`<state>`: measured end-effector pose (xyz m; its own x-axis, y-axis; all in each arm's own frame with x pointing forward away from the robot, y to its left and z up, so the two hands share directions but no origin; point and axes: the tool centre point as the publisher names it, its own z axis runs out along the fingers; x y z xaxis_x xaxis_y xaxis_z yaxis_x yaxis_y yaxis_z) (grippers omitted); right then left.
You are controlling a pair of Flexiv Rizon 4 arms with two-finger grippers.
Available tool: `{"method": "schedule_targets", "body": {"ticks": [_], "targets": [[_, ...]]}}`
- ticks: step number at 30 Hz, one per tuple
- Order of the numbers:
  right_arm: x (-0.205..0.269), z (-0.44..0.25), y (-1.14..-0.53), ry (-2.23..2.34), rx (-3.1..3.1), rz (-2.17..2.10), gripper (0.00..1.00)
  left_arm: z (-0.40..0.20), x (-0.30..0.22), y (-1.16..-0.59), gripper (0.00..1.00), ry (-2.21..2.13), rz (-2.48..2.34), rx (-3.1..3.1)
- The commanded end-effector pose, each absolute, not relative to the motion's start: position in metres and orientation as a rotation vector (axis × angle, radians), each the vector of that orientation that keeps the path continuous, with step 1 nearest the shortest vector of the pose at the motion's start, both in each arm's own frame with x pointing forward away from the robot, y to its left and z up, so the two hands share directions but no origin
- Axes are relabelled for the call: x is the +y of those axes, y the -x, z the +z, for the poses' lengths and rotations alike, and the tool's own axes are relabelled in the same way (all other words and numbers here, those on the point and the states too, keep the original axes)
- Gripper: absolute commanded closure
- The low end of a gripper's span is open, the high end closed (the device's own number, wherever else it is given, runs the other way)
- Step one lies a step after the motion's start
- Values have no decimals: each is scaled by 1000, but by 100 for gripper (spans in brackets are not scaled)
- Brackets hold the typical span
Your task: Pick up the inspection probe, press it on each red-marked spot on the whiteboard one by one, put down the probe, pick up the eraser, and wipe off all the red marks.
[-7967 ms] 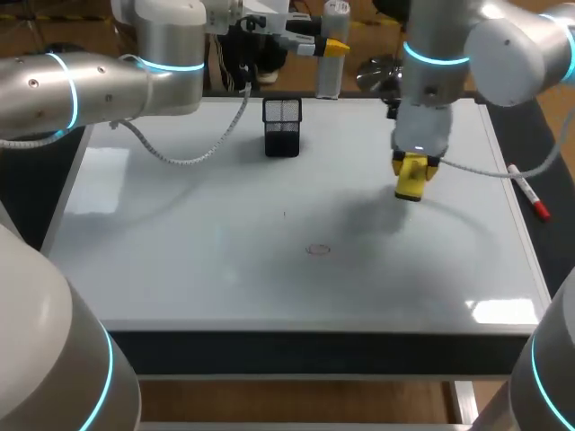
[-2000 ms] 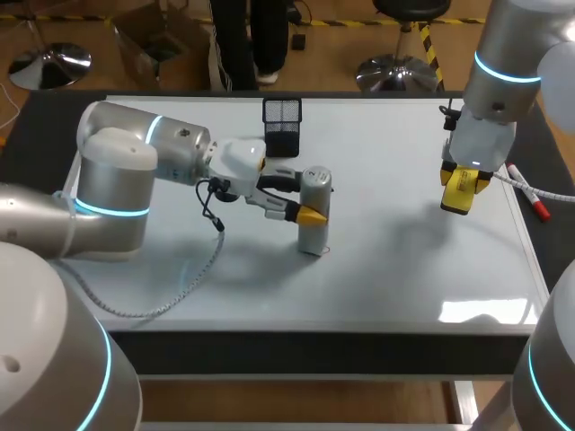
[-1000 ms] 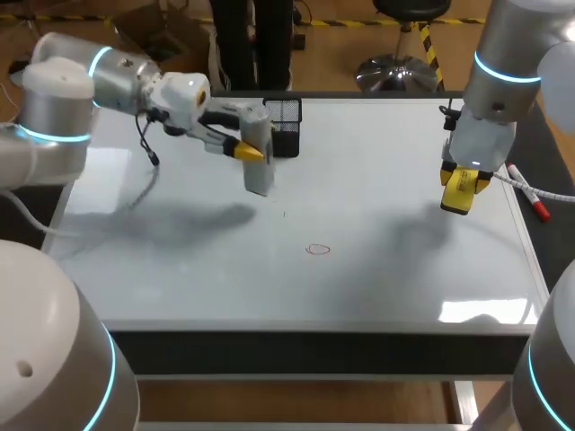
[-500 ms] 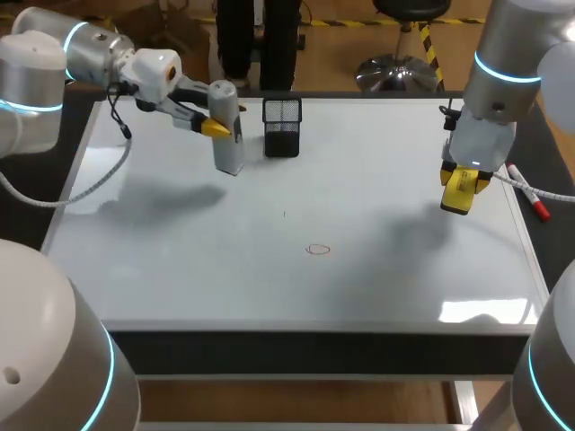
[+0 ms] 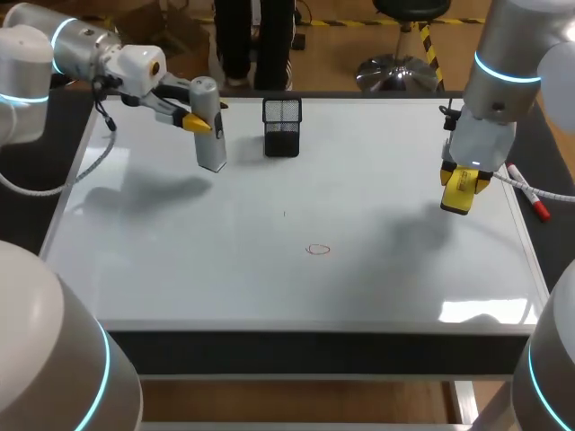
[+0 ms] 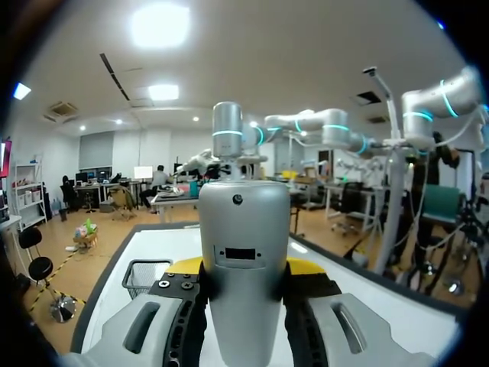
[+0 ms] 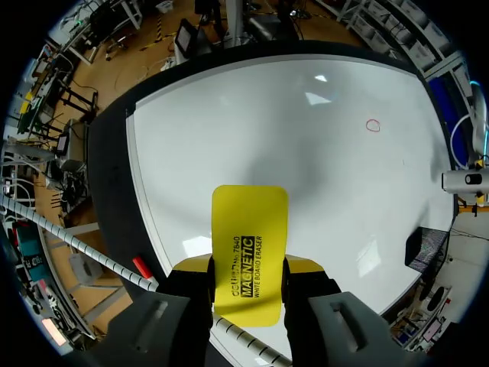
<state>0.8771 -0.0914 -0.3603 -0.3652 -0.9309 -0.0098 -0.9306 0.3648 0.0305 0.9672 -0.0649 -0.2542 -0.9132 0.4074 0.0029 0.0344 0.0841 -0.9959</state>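
Inspection probe [image 5: 208,126] is pinched in the left tool [image 5: 203,122], one yellow finger on each side of the grey body and held upright. The left wrist view confirms it: the probe [image 6: 243,260] fills the gap between the left tool's [image 6: 243,267] fingers, both tips pressed on it. It sits over the far-left part of the tabletop, just beside the black mesh holder [image 5: 281,126] on the holder's left-edge side. Can't tell if its base touches the whiteboard [image 5: 269,278].

Right tool [image 5: 458,182] is clamped on the yellow eraser [image 5: 459,192], hanging above the board near the right edge and pointing down. In the right wrist view the eraser [image 7: 249,245] sticks out ahead of the right tool [image 7: 248,266], flat face to the camera, clear of the surface.

One red mark [image 5: 318,250], a small oval outline, is near the middle of the board, toward the near edge. It is well apart from both tools and also visible from the right wrist [image 7: 373,125].

Red marker [image 5: 528,192] lies along the tabletop's right edge, off the white surface, just beside the right tool.
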Motion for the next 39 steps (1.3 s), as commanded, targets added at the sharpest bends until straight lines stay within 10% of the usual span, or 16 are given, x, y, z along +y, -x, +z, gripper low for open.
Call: {"method": "schedule_targets", "body": {"ticks": [1, 22, 39], "targets": [[-92, -360, -877, -1767, -2585, -45, 100, -254, -64, -971, 100, 470, 1883, -2061], [-92, -360, -877, -1767, -2585, -45, 100, -254, -64, -971, 100, 470, 1883, -2061], [15, -350, -811, -1932, -2430, 75, 100, -254, -64, -971, 100, 470, 1883, -2061]]}}
